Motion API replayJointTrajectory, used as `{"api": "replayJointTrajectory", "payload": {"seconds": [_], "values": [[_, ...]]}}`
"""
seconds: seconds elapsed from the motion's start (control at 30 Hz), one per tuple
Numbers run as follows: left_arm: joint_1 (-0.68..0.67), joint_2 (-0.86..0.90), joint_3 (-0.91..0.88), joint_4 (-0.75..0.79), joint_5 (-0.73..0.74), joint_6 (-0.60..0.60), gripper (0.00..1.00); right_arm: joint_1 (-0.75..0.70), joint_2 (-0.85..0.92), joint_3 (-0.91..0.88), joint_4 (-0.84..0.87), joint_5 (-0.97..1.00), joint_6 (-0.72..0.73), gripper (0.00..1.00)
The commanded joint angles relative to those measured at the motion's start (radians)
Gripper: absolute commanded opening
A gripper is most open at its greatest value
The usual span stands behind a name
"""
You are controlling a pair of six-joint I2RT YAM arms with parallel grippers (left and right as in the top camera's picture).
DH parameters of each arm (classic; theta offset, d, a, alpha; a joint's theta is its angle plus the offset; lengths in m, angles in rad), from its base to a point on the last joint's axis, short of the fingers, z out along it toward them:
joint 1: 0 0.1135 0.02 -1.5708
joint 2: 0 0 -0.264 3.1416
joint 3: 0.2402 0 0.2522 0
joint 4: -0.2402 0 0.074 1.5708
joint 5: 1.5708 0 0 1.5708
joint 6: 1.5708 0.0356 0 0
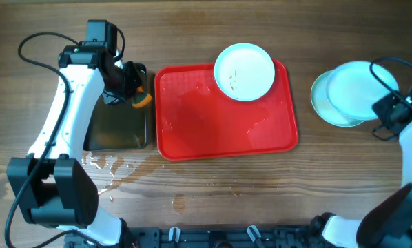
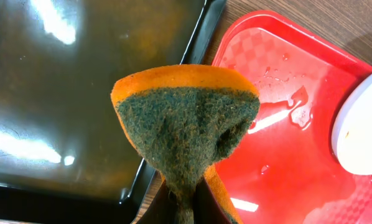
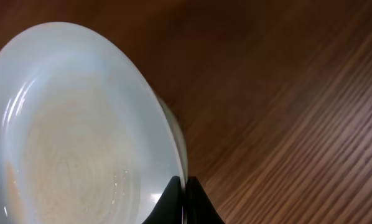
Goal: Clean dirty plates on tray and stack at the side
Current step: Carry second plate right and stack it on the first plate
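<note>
The red tray (image 1: 192,131) lies at the table's middle, wet, with one smeared plate (image 1: 244,71) on its far right corner; that plate's edge shows in the left wrist view (image 2: 363,134). My left gripper (image 1: 134,86) is shut on an orange and green sponge (image 2: 186,134) above the gap between the black pan and the tray (image 2: 279,143). My right gripper (image 1: 388,114) is shut on the rim of a clean plate (image 3: 74,130), holding it over another plate (image 1: 323,103) on the table right of the tray.
A black rectangular pan (image 1: 120,127) lies left of the tray and shows in the left wrist view (image 2: 80,87). Water is spilled on the wood (image 1: 103,165) in front of the pan. Cables run near both arms.
</note>
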Motion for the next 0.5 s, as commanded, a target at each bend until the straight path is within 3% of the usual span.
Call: {"api": "replayJointTrajectory", "payload": {"seconds": [0.0,0.1,0.17,0.27,0.47], "values": [[0.004,-0.002,0.005,0.0,-0.01,0.023,0.04,-0.013,0.093,-0.01,0.037,-0.019,0.014,0.04],[0.004,-0.002,0.005,0.0,-0.01,0.023,0.04,-0.013,0.137,-0.01,0.051,-0.049,0.013,0.06],[0.004,-0.002,0.005,0.001,-0.01,0.023,0.04,-0.009,0.143,-0.01,0.047,-0.109,-0.001,0.27],[0.004,-0.002,0.005,0.01,-0.01,0.022,0.04,0.0,0.142,-0.001,0.047,-0.293,-0.074,0.39],[0.004,-0.002,0.005,0.012,-0.009,0.019,0.04,0.175,0.142,0.087,-0.052,-0.348,-0.119,0.34]]}}
